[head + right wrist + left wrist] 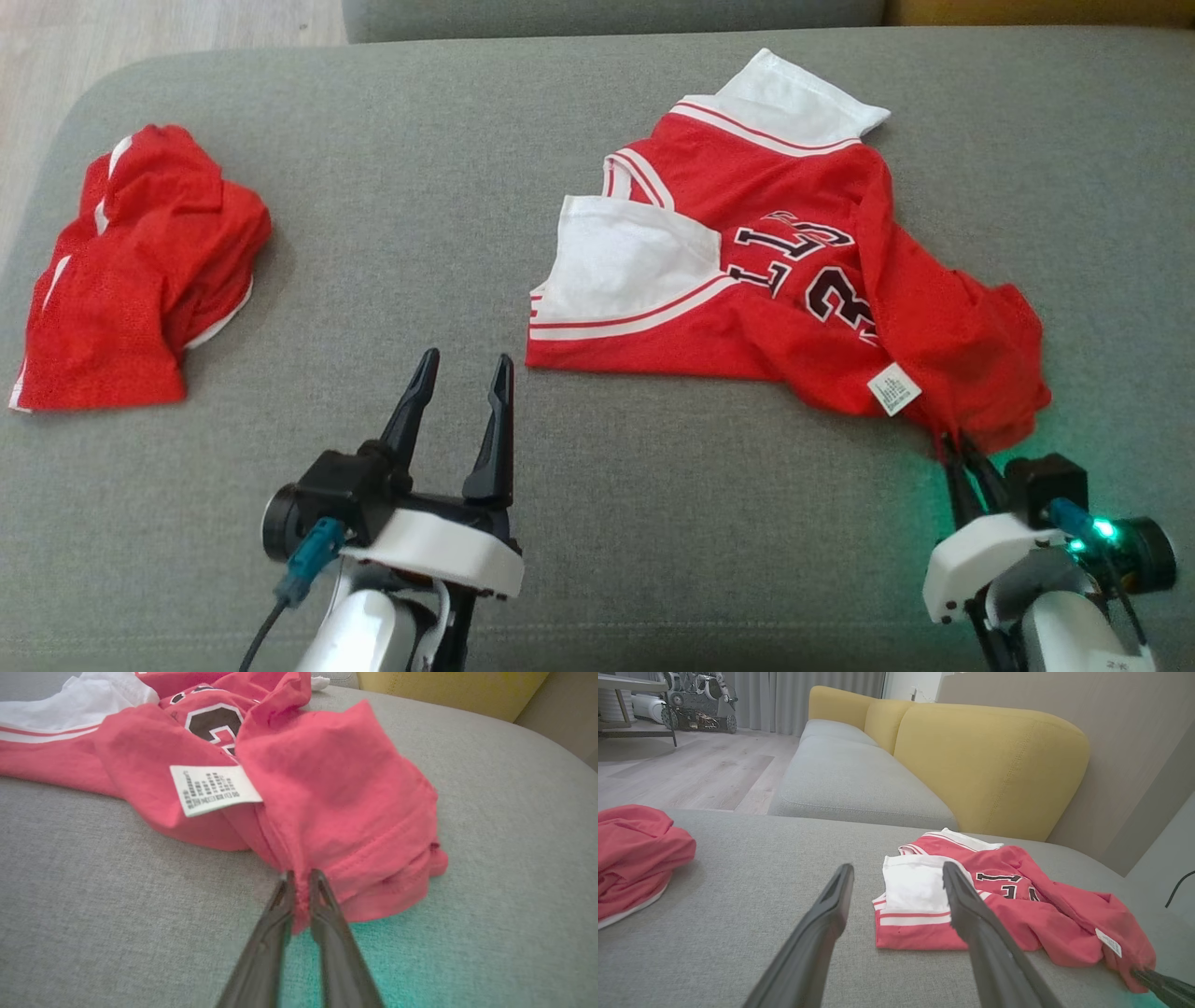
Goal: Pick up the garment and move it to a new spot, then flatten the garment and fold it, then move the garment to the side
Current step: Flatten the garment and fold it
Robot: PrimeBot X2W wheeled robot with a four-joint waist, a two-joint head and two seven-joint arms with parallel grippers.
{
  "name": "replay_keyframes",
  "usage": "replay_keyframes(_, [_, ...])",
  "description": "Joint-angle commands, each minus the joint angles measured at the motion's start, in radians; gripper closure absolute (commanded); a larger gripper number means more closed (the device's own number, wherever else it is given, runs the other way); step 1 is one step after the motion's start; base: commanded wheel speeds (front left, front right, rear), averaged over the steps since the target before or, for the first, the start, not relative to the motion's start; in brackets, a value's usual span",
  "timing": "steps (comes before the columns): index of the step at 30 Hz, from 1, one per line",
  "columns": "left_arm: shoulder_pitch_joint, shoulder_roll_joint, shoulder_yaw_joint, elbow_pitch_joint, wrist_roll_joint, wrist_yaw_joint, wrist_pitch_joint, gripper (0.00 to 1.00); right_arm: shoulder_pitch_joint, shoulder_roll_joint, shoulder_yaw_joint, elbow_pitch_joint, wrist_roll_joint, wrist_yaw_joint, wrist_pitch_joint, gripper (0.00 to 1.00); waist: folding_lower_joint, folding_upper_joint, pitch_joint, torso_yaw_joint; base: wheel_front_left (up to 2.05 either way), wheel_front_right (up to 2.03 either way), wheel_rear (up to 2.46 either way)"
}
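Note:
The garment (pixel 794 280) is a red jersey with white trim and dark numbers, lying rumpled on the right of the grey cushion (pixel 597 523). A white care label (pixel 893 388) shows near its front corner. My right gripper (pixel 957 446) is shut on that bunched front corner; in the right wrist view a fold of the garment (pixel 327 788) is pinched between the fingertips of the right gripper (pixel 300 882). My left gripper (pixel 464 369) stands open and empty over bare cushion, left of the jersey's near edge. In the left wrist view the garment (pixel 1017 905) lies just beyond the left gripper (pixel 897 868).
Another crumpled red and white garment (pixel 140 271) lies at the cushion's left end. A yellow backrest (pixel 990 760) and a second grey seat (pixel 850 779) stand beyond. Wooden floor (pixel 140 28) shows past the far left corner.

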State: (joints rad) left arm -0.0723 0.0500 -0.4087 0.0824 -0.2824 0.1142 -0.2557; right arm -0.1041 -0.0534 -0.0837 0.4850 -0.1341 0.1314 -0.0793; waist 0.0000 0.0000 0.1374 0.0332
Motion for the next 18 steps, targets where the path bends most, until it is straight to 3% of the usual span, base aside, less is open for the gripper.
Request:
replay_keyframes(1, [-0.05, 0.0, 0.03, -0.029, 0.013, -0.003, -0.006, 0.0, -0.034, -0.001, 0.016, -0.025, -0.007, -0.001, -0.013, 1.0, 0.0, 0.0, -0.001, 0.0, 0.0, 0.0, 0.0])
replay_keyframes(10, [-0.039, 0.0, 0.027, -0.023, 0.005, 0.001, -0.006, 0.0, -0.079, -0.016, -0.028, -0.114, -0.019, -0.001, -0.012, 1.0, 0.0, 0.0, -0.038, -0.009, 0.0, 0.0, 0.0])
replay_keyframes(14, [-0.032, 0.0, 0.018, -0.024, 0.0, 0.004, -0.006, 0.0, -0.14, -0.071, -0.05, -0.205, -0.002, -0.001, 0.045, 1.0, 0.0, 0.0, -0.052, -0.006, 0.0, 0.0, 0.0])
replay_keyframes(18, [-0.034, 0.0, 0.006, -0.031, -0.002, 0.003, -0.006, 0.0, -0.235, -0.168, -0.047, -0.247, 0.026, -0.001, 0.134, 1.0, 0.0, 0.0, -0.039, 0.007, 0.0, 0.0, 0.0])
